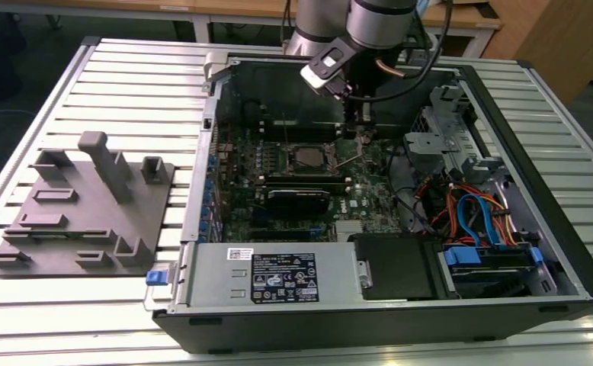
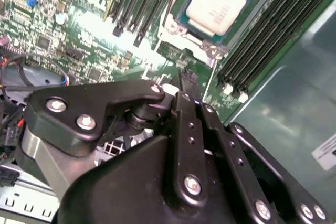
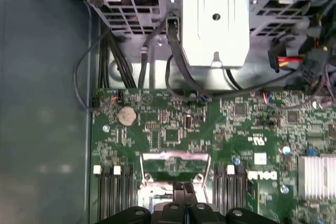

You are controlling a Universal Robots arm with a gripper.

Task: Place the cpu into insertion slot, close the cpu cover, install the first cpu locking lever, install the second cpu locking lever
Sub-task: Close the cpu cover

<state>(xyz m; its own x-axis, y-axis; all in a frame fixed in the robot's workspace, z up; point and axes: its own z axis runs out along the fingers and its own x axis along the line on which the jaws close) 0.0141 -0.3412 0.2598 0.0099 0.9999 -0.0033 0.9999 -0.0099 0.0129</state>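
Hanging over the open computer case [image 1: 571,259] in the upper middle of the exterior view, the gripper [image 1: 362,130] has its fingers pressed together, with nothing visible between them. In the second wrist view the chip [image 2: 218,1] lies flat in its socket [image 2: 181,14]. In the first wrist view the cover [image 3: 176,156] stands raised, just beside the gripper's tips. The likely trouble is that those narrow closed tips slide off the thin metal frame and scrape the green board [image 3: 168,129] or the chip's face. A push off centre could also bring the frame down askew.
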